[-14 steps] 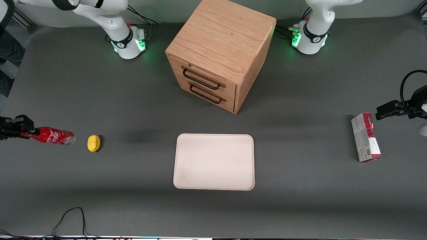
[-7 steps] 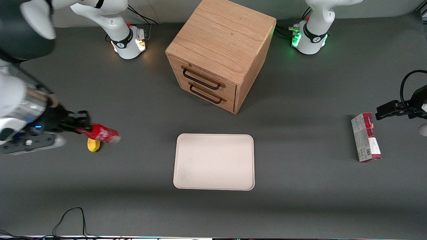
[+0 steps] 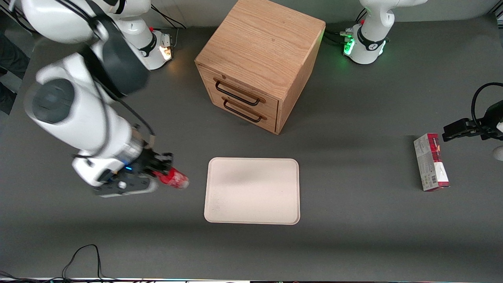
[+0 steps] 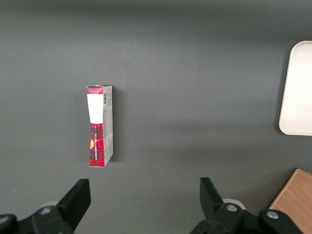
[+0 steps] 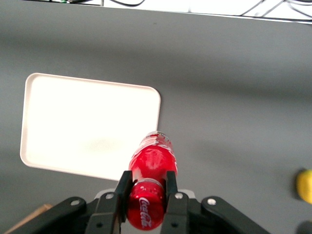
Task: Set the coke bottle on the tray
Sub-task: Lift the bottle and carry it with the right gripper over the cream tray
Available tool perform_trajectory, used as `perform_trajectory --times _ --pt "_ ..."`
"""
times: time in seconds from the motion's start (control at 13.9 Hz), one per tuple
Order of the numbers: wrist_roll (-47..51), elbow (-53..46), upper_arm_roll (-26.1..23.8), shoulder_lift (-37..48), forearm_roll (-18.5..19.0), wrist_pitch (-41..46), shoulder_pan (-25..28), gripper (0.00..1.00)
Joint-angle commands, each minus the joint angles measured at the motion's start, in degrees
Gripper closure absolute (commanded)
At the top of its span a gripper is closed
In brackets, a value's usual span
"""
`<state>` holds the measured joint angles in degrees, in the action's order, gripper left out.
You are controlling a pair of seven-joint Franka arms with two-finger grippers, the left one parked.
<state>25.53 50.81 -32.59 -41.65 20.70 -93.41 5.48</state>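
My right gripper (image 3: pixel 160 169) is shut on the coke bottle (image 3: pixel 174 179), a shiny red bottle held lying sideways above the table, its base pointing toward the tray (image 3: pixel 251 208). The cream-beige tray lies flat on the table in front of the wooden drawer cabinet, nearer the front camera. The bottle hangs just beside the tray's edge at the working arm's end, not over it. In the right wrist view the fingers (image 5: pixel 122 187) clamp the coke bottle (image 5: pixel 151 168) near its red cap, and the tray (image 5: pixel 58 97) lies ahead of it.
A wooden two-drawer cabinet (image 3: pixel 261 59) stands farther from the front camera than the tray. A red-and-grey carton (image 3: pixel 431 162) lies toward the parked arm's end, also in the left wrist view (image 4: pixel 100 124). A yellow object (image 5: pixel 305 185) shows in the right wrist view. A black cable (image 3: pixel 82 255) lies near the front edge.
My right gripper has carried the bottle from the working arm's end of the table, over the yellow object, to just beside the tray. The yellow object is now hidden under the arm in the front view.
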Motion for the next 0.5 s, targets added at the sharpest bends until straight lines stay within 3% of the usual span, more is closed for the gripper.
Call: perform_trajectory --times 0.0,0.07,0.22,0.43 --pt "2.3 1.2 -1.8 -4.6 2.6 -7.2 0.1 1.0" --pt "2.4 1.9 -1.8 -6.4 3.5 -10.3 0.6 1.0" --pt "2.5 2.3 -1.9 -10.2 9.2 -14.3 2.2 1.0" --pt "2.4 2.5 -1.9 -13.7 10.9 -18.7 2.3 1.0"
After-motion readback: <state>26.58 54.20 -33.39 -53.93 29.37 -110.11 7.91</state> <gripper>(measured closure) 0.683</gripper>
